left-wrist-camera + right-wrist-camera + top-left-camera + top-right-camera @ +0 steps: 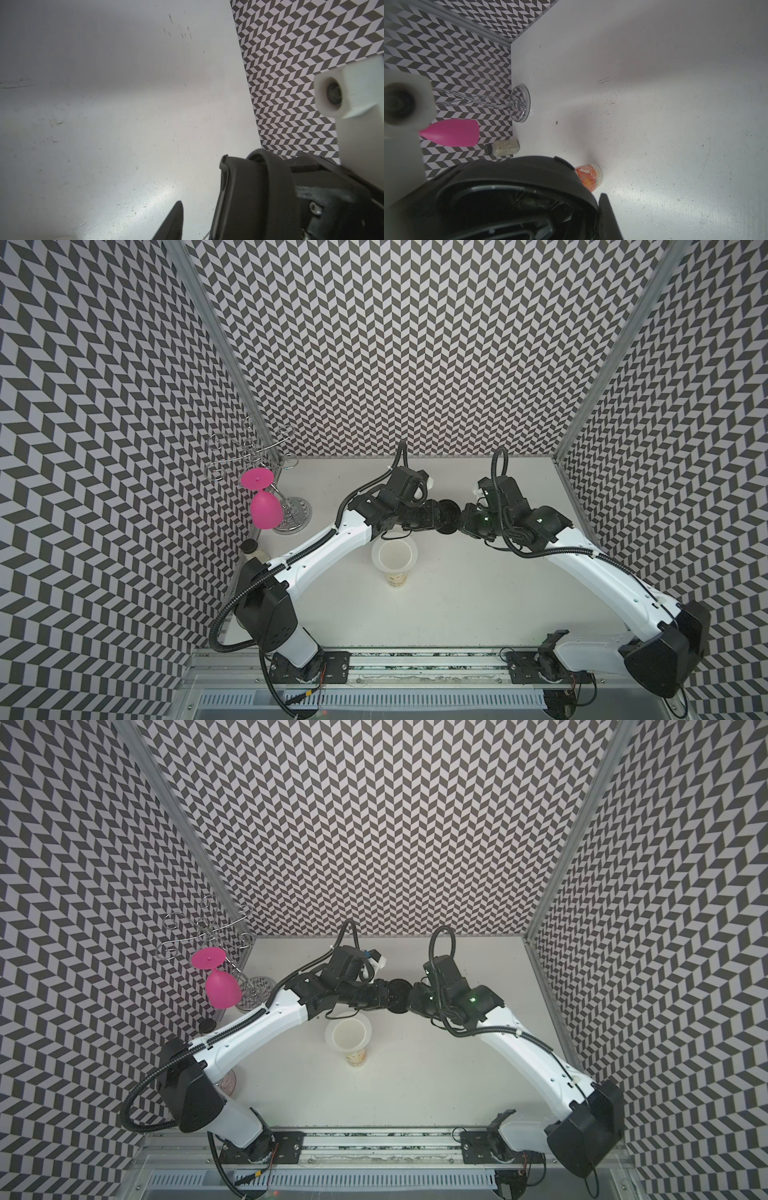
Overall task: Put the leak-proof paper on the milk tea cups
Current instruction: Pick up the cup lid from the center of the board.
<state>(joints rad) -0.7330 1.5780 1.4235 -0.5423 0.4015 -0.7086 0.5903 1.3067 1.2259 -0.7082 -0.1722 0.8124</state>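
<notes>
Leak-proof paper (376,558) laid over milk tea cup (395,577)
A black lid (448,508) is clamped behind it by the right gripper (464,519); whether the left gripper (434,516) is closed cannot be told.

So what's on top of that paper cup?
A thin round white sheet lies across the mouth of the cup, overhanging the rim. It hides whatever is inside.

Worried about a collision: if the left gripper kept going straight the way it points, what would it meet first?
The black lid held in the right gripper, directly ahead of the left gripper; they look close to touching, though depth is unclear. The cup sits off that line.
</notes>
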